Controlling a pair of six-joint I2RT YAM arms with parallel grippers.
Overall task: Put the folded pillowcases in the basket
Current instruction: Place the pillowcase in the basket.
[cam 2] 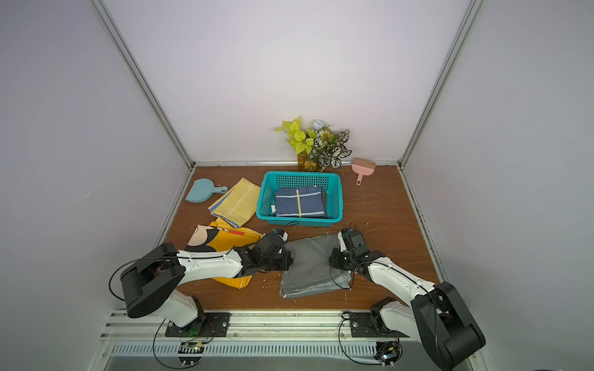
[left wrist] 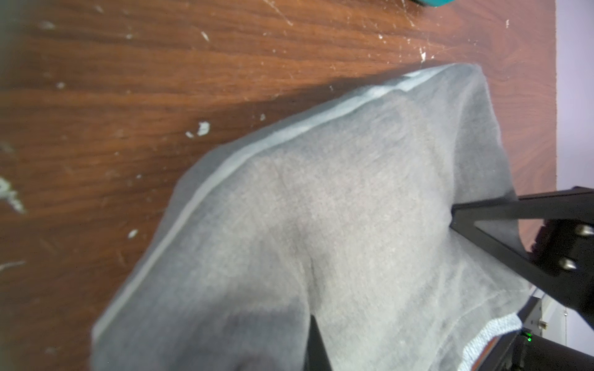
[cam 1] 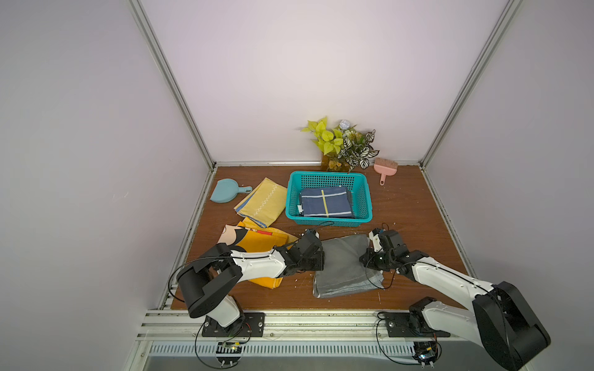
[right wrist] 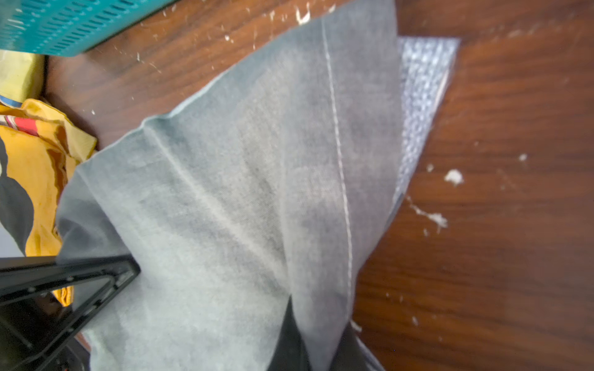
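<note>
**Grip.** The pillowcase [cam 1: 342, 266], grey and folded, lies on the tabletop [cam 1: 418, 225] between the two arms, on the near side of the basket [cam 1: 328, 222] and apart from it. The left pincer [cam 1: 320, 259] is pressed together on its left edge and the right pincer [cam 1: 367, 257] on its right edge. In both wrist views the cloth draws up in a tent toward the pinch point, so each pincer is pinching fabric, not resting on it. Holding opposite edges serves, by judgement, to carry the fold flat and keep the layers from falling open. A lighter inner layer shows past one edge in the right wrist view, so the stack may slip if the pull is uneven.

**Destination.** The basket holds a navy cloth [cam 1: 324, 203] that covers most of the floor. The pillowcase has to go on top of it.

**Obstructions.** The near basket wall stands directly in the path and must be cleared before lowering.

**Surroundings.**
- An orange cloth [cam 1: 257, 240] lies just left of the pillowcase, partly under the left arm.
- A yellow cloth [cam 1: 262, 202] touches or nearly touches the basket's left wall.
- A dustpan [cam 1: 225, 191], a brush [cam 1: 385, 167] and a plant [cam 1: 344, 144] sit at the far edge, clear of the route.
</note>
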